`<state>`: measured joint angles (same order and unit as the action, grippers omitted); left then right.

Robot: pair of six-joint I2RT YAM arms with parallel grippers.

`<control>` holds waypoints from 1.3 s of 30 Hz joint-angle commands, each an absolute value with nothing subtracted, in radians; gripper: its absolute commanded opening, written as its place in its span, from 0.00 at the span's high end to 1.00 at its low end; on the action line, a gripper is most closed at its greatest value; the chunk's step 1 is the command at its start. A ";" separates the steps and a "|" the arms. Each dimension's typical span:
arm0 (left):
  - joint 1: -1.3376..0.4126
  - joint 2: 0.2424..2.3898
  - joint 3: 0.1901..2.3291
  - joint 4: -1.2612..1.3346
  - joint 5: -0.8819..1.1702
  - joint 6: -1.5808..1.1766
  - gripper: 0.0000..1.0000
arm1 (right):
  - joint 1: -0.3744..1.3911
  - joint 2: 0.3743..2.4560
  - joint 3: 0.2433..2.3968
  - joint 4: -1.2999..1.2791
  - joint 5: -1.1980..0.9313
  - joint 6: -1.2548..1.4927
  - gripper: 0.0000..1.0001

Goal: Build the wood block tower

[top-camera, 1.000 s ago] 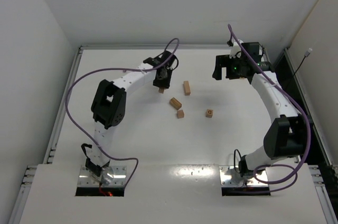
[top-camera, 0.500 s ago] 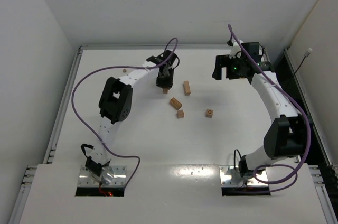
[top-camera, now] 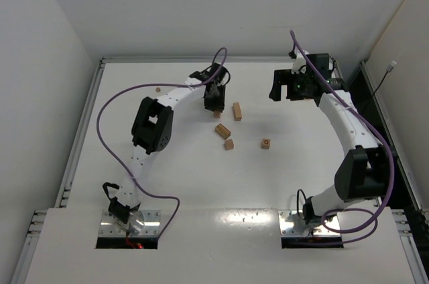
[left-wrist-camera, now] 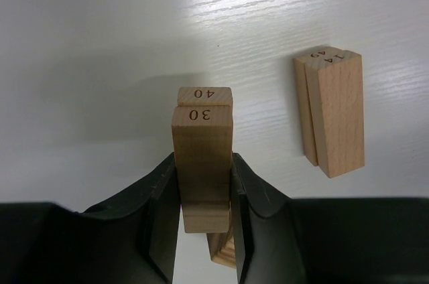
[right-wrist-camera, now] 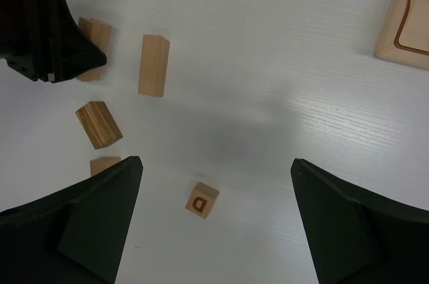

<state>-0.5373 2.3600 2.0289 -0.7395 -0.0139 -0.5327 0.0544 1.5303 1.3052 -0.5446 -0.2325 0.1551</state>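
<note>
My left gripper [top-camera: 214, 103] [left-wrist-camera: 203, 163] is shut on a tan wooden bar [left-wrist-camera: 201, 140] stamped "30". A second bar stamped "40" [left-wrist-camera: 205, 95] sits right behind it; whether it is held too I cannot tell. Two bars [left-wrist-camera: 332, 113] [top-camera: 236, 111] lie side by side just to the right. A grain-faced block [top-camera: 222, 130] [right-wrist-camera: 98, 124], a small cube [top-camera: 229, 144] and a cube marked "D" [top-camera: 266, 143] [right-wrist-camera: 202, 200] lie apart on the white table. No stacked tower is in view. My right gripper [top-camera: 276, 87] [right-wrist-camera: 214, 217] hangs open above the "D" cube.
A pale-wood tray [right-wrist-camera: 407, 19] lies at the far right, under the right arm. A tiny brown bead [top-camera: 158, 89] sits at the far left. A raised rim [top-camera: 87, 123] borders the table.
My left arm has carried the held bar a little to the right, nearer the pair of bars. The right arm and the loose blocks have not moved.
</note>
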 commanded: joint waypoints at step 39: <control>-0.638 2.401 2.037 -0.698 -0.138 -0.644 1.00 | 0.032 1.554 1.302 -0.518 -0.249 0.169 0.10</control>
